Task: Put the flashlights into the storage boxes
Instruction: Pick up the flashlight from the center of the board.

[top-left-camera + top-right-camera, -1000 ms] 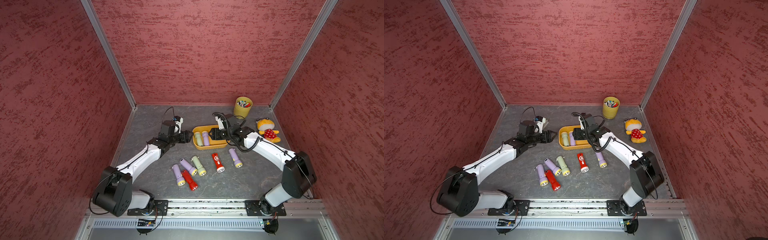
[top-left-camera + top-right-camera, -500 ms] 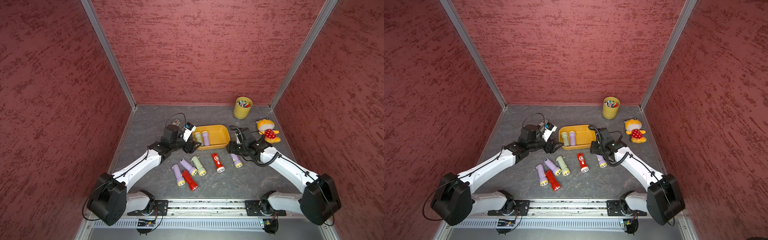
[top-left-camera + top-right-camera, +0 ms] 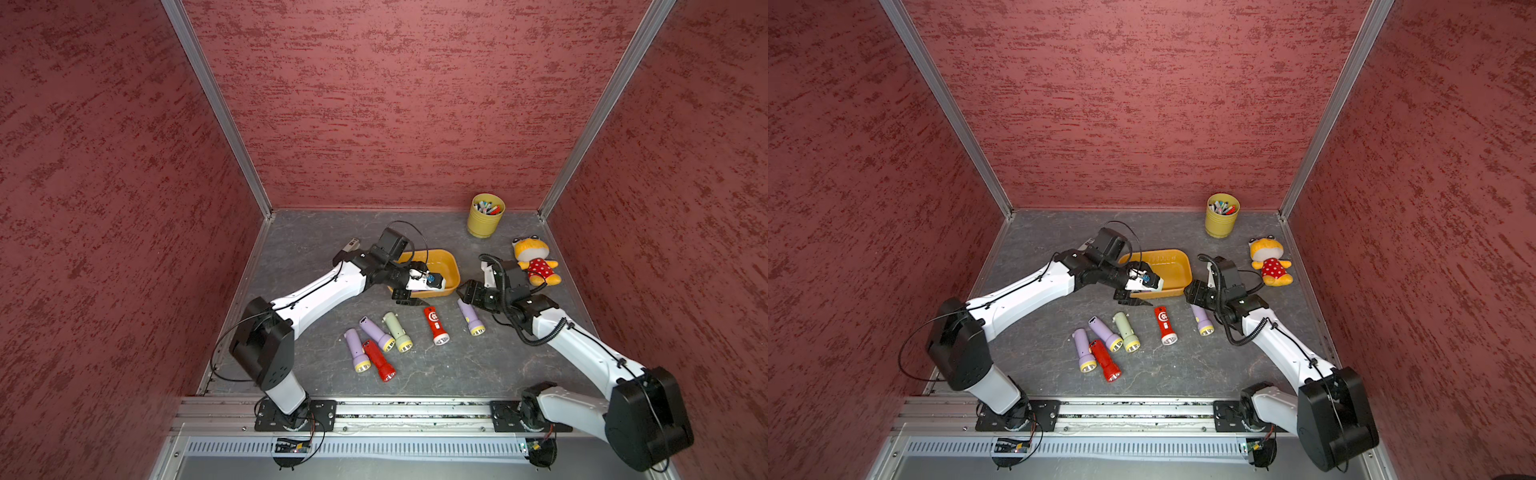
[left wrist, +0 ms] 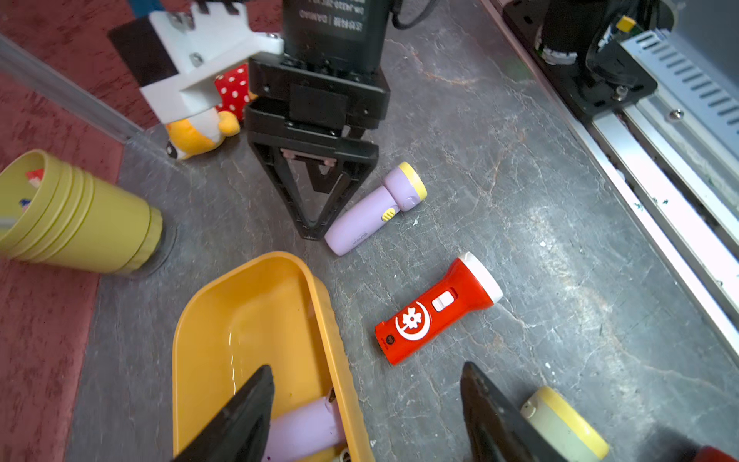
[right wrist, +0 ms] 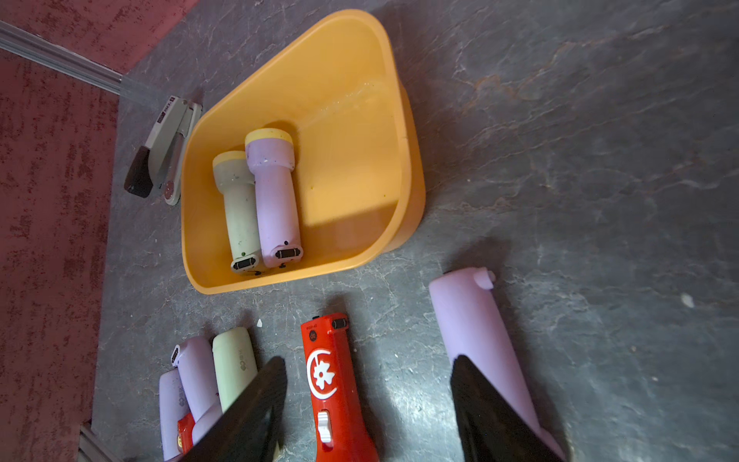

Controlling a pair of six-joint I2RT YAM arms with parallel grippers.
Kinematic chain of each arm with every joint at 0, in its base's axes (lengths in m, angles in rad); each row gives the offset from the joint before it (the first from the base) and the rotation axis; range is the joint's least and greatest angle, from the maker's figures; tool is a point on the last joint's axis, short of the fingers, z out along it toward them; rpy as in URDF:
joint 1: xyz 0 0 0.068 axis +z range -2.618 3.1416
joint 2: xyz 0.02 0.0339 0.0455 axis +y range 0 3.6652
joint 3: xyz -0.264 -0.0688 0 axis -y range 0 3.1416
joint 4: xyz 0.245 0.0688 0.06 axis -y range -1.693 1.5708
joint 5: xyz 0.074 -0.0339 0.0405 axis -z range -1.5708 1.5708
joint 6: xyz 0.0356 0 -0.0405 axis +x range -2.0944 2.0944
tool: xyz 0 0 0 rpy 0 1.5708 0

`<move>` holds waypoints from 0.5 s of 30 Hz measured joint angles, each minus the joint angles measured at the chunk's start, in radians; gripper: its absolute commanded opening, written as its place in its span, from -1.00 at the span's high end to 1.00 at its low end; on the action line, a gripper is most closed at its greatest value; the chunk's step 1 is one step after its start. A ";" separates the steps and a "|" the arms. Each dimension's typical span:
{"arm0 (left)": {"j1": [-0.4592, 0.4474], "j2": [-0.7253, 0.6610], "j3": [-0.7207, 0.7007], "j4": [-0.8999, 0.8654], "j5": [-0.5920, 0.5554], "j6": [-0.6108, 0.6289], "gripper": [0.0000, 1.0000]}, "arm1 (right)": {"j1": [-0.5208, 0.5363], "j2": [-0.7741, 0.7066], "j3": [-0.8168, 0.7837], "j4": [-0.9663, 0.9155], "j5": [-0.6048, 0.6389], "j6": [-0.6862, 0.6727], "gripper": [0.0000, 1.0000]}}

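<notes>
The orange-yellow storage box (image 3: 451, 270) (image 5: 320, 80) holds a pale green flashlight (image 5: 240, 208) and a lilac one (image 5: 274, 196). Several flashlights lie on the floor in front of it: a red one with a white emblem (image 3: 435, 325) (image 5: 328, 380), a lilac one (image 3: 470, 318) (image 5: 476, 328), and a cluster of pale green (image 3: 397, 331), lilac (image 3: 376, 332), lilac (image 3: 357, 350) and red (image 3: 379, 360). My left gripper (image 3: 409, 298) (image 4: 366, 370) is open, high above the box's front wall. My right gripper (image 3: 465, 293) (image 5: 368, 362) is open, low by the lilac flashlight's tail, holding nothing.
A grey-white stapler (image 3: 351, 245) (image 5: 164, 148) lies left of the box. A yellow cup of pens (image 3: 485, 215) stands at the back right, with a plush toy (image 3: 534, 259) in front of it. Red walls close in three sides.
My right gripper has drawn back from over the box to the lilac flashlight on the floor. My left gripper has swung right, from beside the box to above its front wall.
</notes>
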 measured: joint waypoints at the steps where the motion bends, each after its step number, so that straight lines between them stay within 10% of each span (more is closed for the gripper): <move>1: -0.010 0.034 0.036 -0.032 -0.003 0.044 -0.44 | -0.010 -0.015 -0.010 0.005 0.000 -0.003 -0.36; 15: -0.144 0.315 0.264 -0.270 -0.106 0.362 -0.40 | -0.079 -0.233 -0.148 0.026 0.053 -0.018 -0.37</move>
